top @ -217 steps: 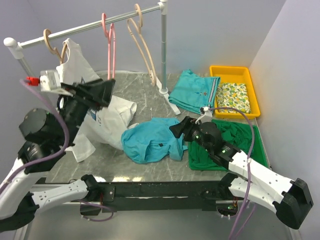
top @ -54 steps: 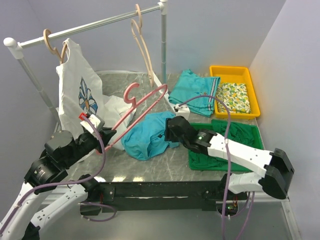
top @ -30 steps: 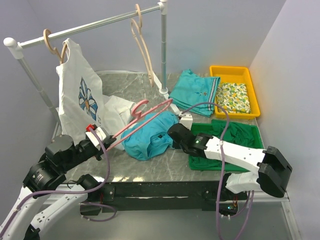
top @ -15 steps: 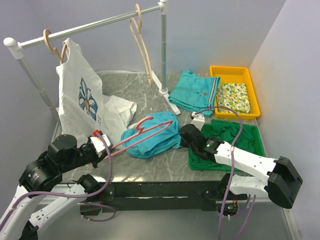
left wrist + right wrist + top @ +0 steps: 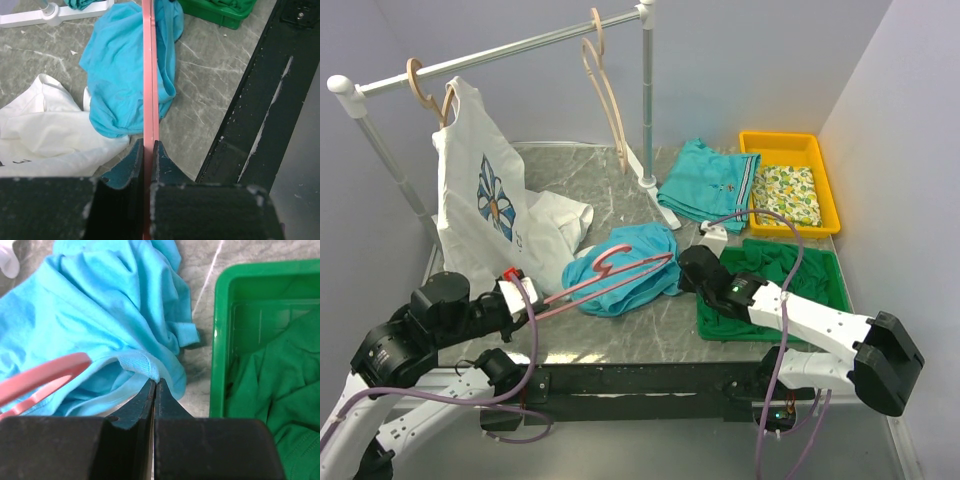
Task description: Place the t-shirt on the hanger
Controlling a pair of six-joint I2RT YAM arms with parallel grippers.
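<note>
Clamping hanger (image 5: 150, 75), left gripper (image 5: 148, 145) aims long axis rightward over t-shirt (image 5: 100, 300); right gripper (image 5: 154, 382) pinches t-shirt.

Passage to the t-shirt (image 5: 640, 243) narrows between green bin (image 5: 220, 330) and white top (image 5: 560, 215).

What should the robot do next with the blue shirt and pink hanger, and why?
Probably the right gripper should lift the edge of the turquoise t-shirt that it pinches, to open a gap. The left gripper holds the pink hanger over the shirt, its end beside that edge, not yet inside.
</note>
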